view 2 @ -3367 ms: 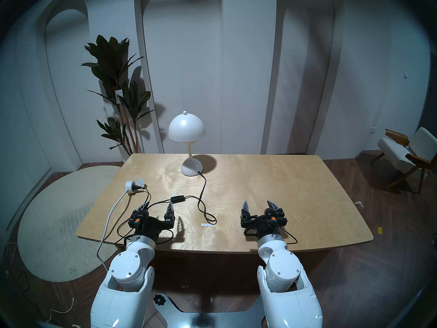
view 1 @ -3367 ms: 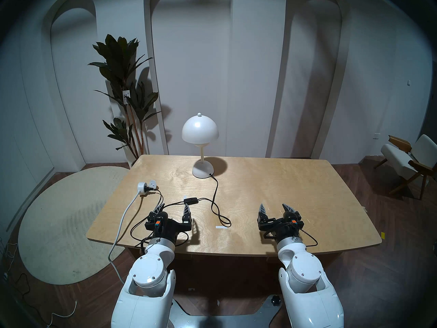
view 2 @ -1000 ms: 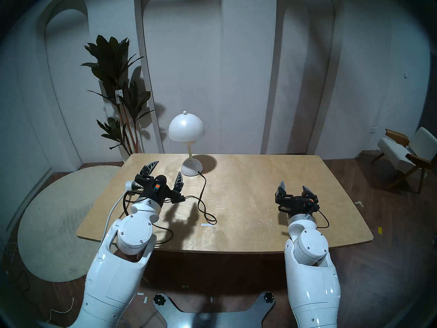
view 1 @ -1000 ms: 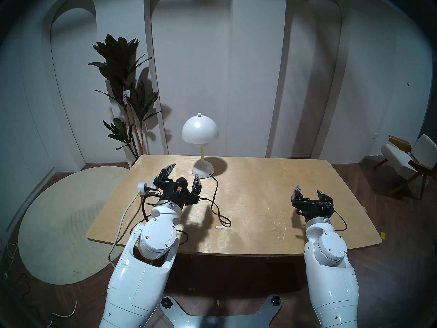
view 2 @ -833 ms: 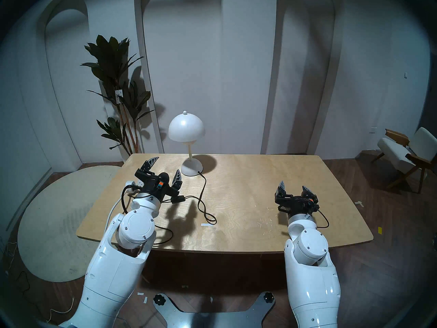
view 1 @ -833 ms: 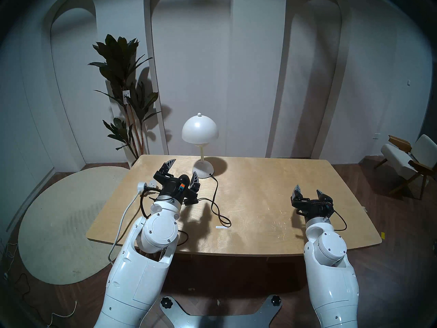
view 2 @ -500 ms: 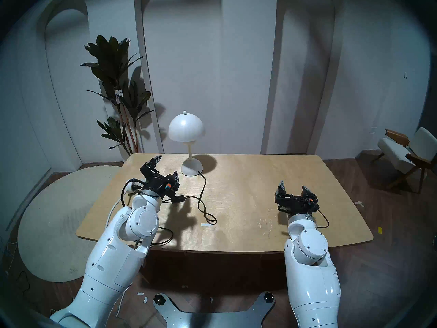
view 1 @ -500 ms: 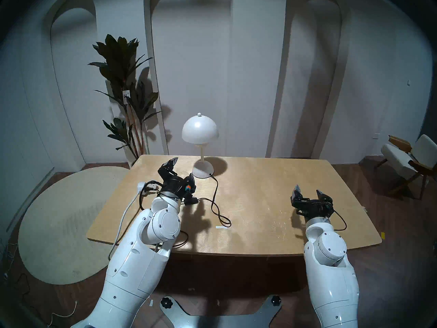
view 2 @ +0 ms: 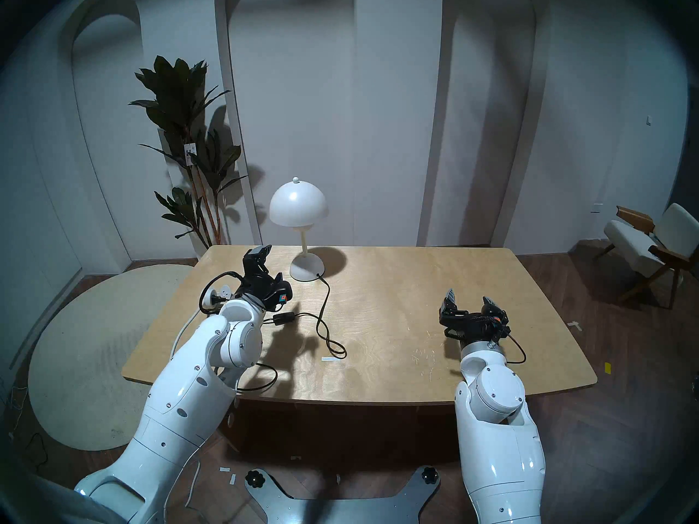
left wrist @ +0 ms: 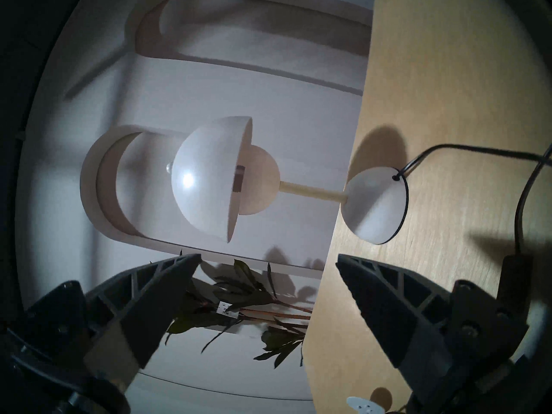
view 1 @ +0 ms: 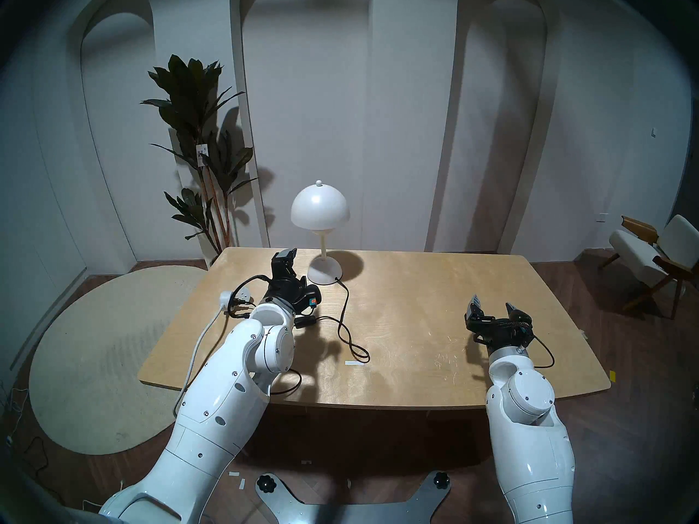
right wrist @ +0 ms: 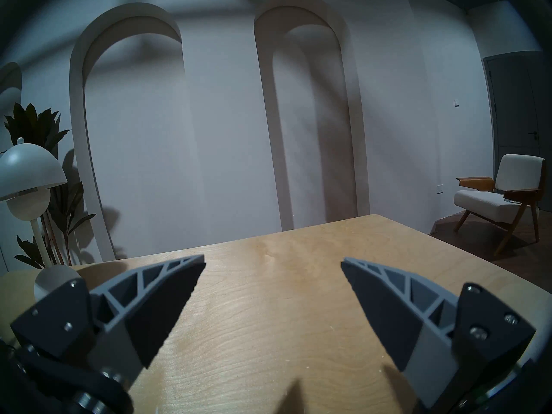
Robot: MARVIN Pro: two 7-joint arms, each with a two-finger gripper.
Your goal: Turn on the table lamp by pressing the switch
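Note:
The white table lamp stands unlit at the table's far middle; it also shows in the head right view, the left wrist view and the right wrist view. Its black cord runs to the small black switch, flat on the table just right of my left wrist; the left wrist view shows it at the right edge. My left gripper is open and empty, rolled on its side, above the table beyond the switch. My right gripper is open and empty over the table's right part.
A white round socket adapter with a black plug sits left of my left wrist, its white cable hanging off the table edge. The cord loops near a white tape strip. A plant and an armchair stand off the wooden table.
My left arm has reached forward over the switch and rolled its wrist, so its fingers now stand one above the other. The right arm moved right earlier and has held still for the last second.

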